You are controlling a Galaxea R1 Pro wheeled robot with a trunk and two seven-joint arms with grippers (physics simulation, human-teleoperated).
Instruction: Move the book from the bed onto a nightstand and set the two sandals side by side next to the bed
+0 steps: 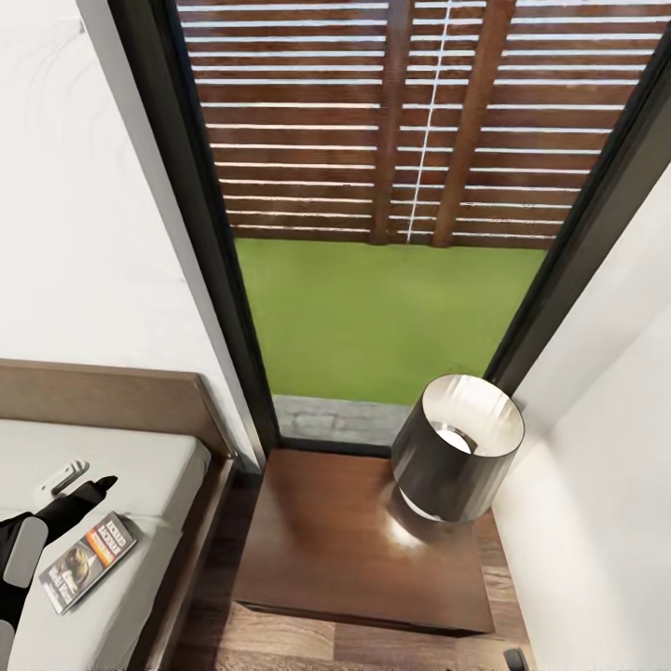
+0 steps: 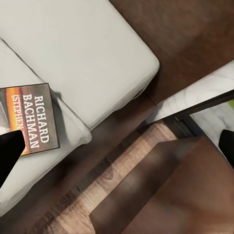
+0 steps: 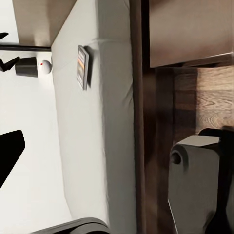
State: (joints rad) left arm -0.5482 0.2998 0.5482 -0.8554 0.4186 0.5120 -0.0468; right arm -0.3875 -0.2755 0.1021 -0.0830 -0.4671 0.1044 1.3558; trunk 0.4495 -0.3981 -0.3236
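One book [image 1: 89, 562] lies flat on the bed [image 1: 158, 466], near the mattress's side edge that faces the nightstand [image 1: 345, 550], some way down from the headboard [image 1: 112, 396]. Its dark cover with an orange band faces up; white lettering on it reads RICHARD BACHMAN in the left wrist view [image 2: 29, 119]. One nightstand shows, a glossy dark brown cabinet standing just beside the bed frame in the corner under the window [image 1: 391, 233]. One lamp [image 1: 457, 447] with a dark drum shade stands on its top, toward the back corner nearest the right wall, casting a bright patch on the wood.

The left gripper [image 1: 75, 499] hangs over the mattress just beside the book on the headboard side; its dark fingers [image 1: 98, 485] stand apart with nothing between them, and one fingertip overlaps the book's near corner in the left wrist view. How far the right gripper [image 3: 7, 156] is open I cannot tell; one dark finger shows above the grey mattress.

The room has white walls, one tall dark-framed window giving onto a slatted fence and grass, and a light wood-plank floor [image 1: 280, 638]
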